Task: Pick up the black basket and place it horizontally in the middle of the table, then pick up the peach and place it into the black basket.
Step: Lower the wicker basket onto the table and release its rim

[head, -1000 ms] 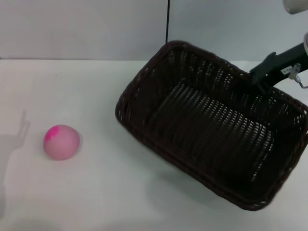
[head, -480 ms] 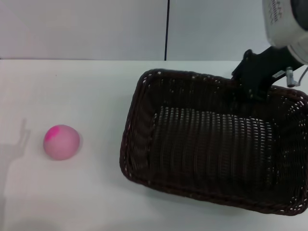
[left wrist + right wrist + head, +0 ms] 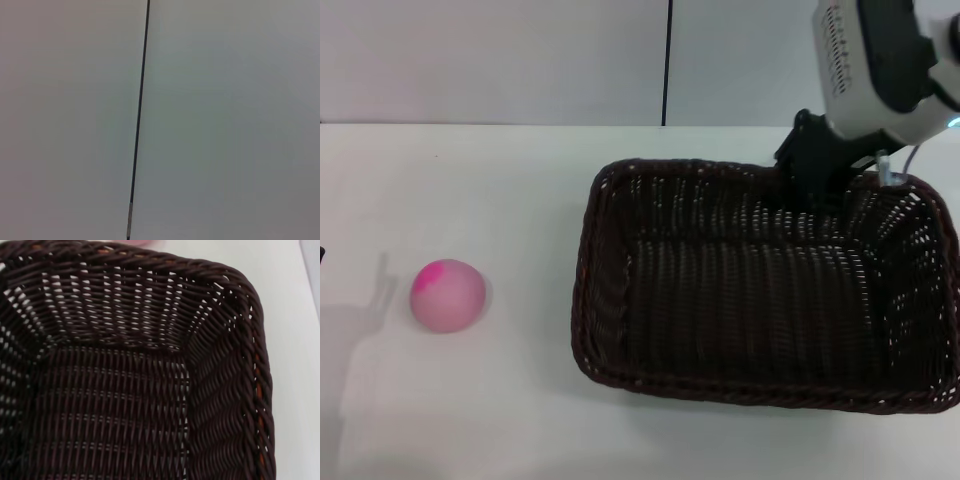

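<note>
1. Right end effector (image 3: 817, 185): it sits at the far rim of the black basket (image 3: 760, 290), toward the basket's right end. Its dark body overlaps the braided edge, and the fingertips pinch the rim.
2. Black basket: it lies with its long side across the desk (image 3: 500, 200), mouth up, on the right half and not the centre. The right wrist view looks straight down into its woven floor and one rounded corner (image 3: 235, 295).
3. Peach (image 3: 447, 295): it rests on the desk's left side, magenta patch upward, well apart from the basket.
4. Left end effector: it is out of sight; its wrist camera shows only a pale wall with a dark seam (image 3: 139, 120).
5. Risk, placement: if the basket is let go here, it probably ends right of the middle, short of what the task asks.
6. Risk, grip: a hold on one point of the rim, off the basket's centre, could let the basket swing or tilt if it is lifted, and it may slip.
7. Risk, release: a finger withdrawing through the open weave could snag and drag the basket askew.
8. Risk, peach: being round, it may roll away if a closing finger nudges it.
</note>
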